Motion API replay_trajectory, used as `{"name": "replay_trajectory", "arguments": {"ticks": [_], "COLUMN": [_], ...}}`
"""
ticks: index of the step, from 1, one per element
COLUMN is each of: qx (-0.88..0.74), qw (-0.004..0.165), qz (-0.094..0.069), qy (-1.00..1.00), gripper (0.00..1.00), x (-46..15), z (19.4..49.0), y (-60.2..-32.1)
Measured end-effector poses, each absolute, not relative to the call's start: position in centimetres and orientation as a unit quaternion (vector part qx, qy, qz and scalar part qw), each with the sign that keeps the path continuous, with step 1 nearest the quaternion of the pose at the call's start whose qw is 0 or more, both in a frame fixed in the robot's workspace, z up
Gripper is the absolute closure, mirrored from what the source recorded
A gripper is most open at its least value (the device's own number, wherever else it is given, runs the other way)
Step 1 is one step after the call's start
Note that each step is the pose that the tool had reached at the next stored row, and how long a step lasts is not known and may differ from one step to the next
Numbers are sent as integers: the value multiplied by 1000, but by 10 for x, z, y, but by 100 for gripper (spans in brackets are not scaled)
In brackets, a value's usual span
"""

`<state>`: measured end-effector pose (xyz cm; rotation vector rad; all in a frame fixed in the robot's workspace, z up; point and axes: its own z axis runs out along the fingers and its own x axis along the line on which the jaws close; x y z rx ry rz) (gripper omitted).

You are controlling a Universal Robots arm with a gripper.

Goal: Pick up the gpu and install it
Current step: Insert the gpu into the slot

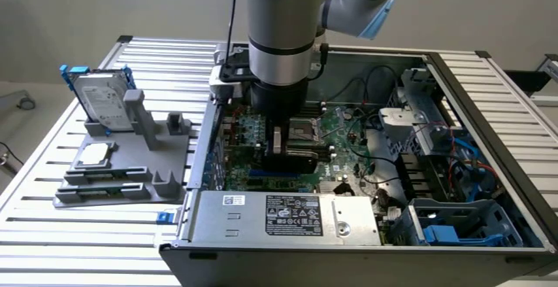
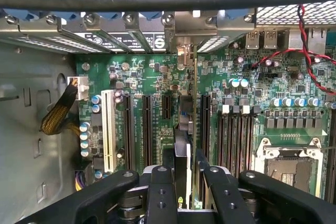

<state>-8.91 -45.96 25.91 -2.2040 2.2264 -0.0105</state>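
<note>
I have the gripper [image 2: 188, 182] down inside the open grey steel computer case [image 1: 488, 91], its black fingers closed partway on the gpu [image 2: 182, 124], a thin green card with a glossy black rounded shroud and a silver end bracket. From the wrist view the card stands on edge between the fingers. It runs across the green motherboard [image 2: 157, 77] between the long black plastic slots [image 2: 128, 129], with its bracket end up against the rear slot openings. I cannot tell whether its lower edge is already seated.

My main worry is alignment. If the card's edge sits beside the slot rather than over it, pushing down would likely flex the thin board or scrape the motherboard. The slick shroud could also let the card tilt in the grip. The stiff metal bracket may catch on the case's rear frame and lever the card sideways. Small upright silver capacitors [image 2: 239, 83] stand close by, and a skewed card could knock them.
</note>
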Motion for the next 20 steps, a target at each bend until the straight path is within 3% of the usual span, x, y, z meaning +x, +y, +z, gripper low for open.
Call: {"name": "replay_trajectory", "arguments": {"ticks": [20], "qx": [-705], "qw": [-1], "qz": [2], "qy": [710], "gripper": [74], "x": [-89], "z": [259], "y": [-460]}}
